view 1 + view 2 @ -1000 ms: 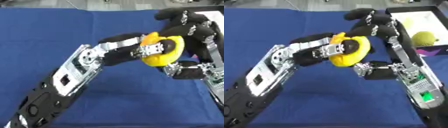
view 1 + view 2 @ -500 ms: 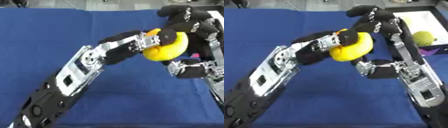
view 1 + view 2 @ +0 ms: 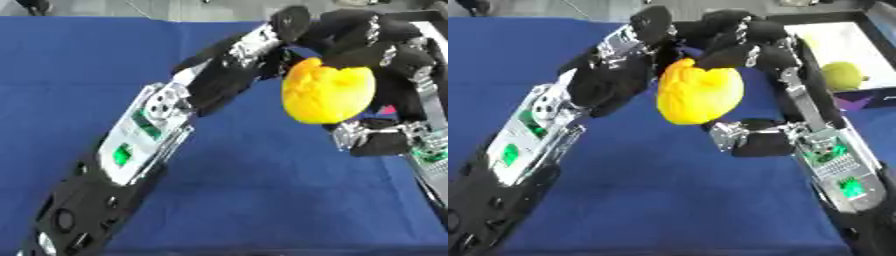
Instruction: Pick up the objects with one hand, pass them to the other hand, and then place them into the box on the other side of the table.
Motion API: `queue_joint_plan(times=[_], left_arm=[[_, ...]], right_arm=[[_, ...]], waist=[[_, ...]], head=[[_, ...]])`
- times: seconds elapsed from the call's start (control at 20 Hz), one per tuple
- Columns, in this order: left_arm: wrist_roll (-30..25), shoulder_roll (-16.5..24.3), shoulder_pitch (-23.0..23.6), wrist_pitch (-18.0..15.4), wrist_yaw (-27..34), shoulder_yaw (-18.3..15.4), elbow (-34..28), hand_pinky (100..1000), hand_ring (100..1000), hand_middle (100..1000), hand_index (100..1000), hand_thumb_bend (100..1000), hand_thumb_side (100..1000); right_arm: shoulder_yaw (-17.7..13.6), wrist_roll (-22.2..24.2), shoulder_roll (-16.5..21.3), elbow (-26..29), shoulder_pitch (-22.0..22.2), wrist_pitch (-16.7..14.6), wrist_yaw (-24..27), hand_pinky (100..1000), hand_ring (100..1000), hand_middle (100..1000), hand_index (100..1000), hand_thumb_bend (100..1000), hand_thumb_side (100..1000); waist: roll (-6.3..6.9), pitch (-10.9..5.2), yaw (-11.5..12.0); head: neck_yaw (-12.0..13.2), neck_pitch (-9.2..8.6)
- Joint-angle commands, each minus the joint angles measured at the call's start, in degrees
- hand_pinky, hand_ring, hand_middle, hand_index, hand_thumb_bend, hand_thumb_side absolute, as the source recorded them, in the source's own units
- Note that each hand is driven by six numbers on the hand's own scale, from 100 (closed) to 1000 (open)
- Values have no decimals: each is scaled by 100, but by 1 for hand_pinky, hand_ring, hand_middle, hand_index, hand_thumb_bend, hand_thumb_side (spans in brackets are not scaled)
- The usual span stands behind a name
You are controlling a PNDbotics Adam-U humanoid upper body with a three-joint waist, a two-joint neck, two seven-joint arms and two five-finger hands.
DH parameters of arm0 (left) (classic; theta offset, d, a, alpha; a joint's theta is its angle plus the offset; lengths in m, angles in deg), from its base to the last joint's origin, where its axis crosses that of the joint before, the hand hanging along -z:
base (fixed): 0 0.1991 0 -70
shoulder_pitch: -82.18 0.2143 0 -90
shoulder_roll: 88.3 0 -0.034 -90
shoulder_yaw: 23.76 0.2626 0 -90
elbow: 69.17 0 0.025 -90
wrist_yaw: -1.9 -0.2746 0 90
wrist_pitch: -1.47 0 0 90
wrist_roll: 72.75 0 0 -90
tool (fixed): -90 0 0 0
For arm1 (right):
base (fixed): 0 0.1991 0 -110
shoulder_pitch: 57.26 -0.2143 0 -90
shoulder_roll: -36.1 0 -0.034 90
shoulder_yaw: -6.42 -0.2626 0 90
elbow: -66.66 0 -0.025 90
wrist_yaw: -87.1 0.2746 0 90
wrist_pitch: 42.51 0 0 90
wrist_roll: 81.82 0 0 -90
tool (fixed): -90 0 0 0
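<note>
Over the blue counter (image 3: 219,200), starting at our left, our left arm rose from the lower corner and slanted up toward the far middle, where our left hand (image 3: 654,22) met the right one. Its fingers lay behind the yellow object, and we could not tell whether they were curled round it or already letting go. We judged that the arm reached so far across because the handover has to happen in mid-air, between the two sides.

Next came the yellow object (image 3: 697,95), rounded and lumpy like a soft toy fruit, held well above the counter and touching nothing below it. It hung just under the meeting hands.

Further right, our right hand (image 3: 750,42) came over the top of the object, its fingers (image 3: 710,60) curled down onto the upper side and its thumb (image 3: 745,140) set below, so the object sat pinched between them. We took this to be the taking hand, placed above so it could carry the object sideways.

At the far right stood the white box (image 3: 842,37), open at the top, with a yellow-green fruit (image 3: 842,75) already lying inside. It sat close to the right arm, which suits a short carry once the pass is finished.

We could read no writing or label anywhere.
</note>
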Motion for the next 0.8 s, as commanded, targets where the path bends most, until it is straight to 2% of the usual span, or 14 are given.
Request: queue_joint_plan(times=[0.05, 0.35, 0.45, 0.5, 0.55, 0.6, 0.7, 0.8], left_arm=[[116, 48, -5, -180, 55, -239, -144, 800, 750, 790, 913, 266, 1000], [347, 201, 183, -486, 175, -620, -194, 789, 735, 770, 906, 244, 998], [415, 246, 254, -544, 184, -716, -193, 786, 730, 764, 903, 241, 1000], [448, 271, 293, -566, 176, -760, -190, 786, 730, 764, 903, 241, 1000], [494, 304, 348, -587, 166, -813, -180, 783, 725, 760, 900, 238, 1000], [540, 334, 399, -606, 154, -859, -173, 782, 724, 759, 900, 236, 1000], [650, 405, 526, -647, 110, -965, -164, 778, 716, 753, 897, 230, 1000], [803, 476, 683, -704, 69, -1096, -175, 775, 712, 749, 894, 224, 1000]], right_arm=[[-156, -118, 251, 118, -15, 18, 15, 816, 770, 534, 220, 100, 199], [-486, -392, 539, 118, 64, 213, 119, 816, 771, 533, 220, 100, 223], [-605, -502, 617, 118, 111, 320, 187, 818, 775, 530, 217, 100, 333], [-663, -564, 652, 118, 142, 379, 241, 818, 775, 530, 217, 100, 333], [-735, -638, 693, 118, 190, 464, 316, 819, 778, 527, 215, 100, 390], [-811, -710, 742, 118, 230, 549, 392, 820, 779, 527, 215, 100, 397], [-1007, -871, 872, 118, 328, 785, 522, 823, 786, 521, 210, 100, 470], [-1167, -1017, 1047, 118, 443, 1141, 757, 824, 791, 518, 206, 100, 470]], waist=[[-9, -113, 2], [2, -119, 34], [4, -110, 55], [3, -108, 65], [2, -103, 79], [2, -100, 93], [1, -91, 125], [2, -86, 170]], head=[[-121, -41], [-308, -55], [-346, -67], [-361, -69], [-380, -72], [-396, -77], [-423, -95], [-459, -110]])
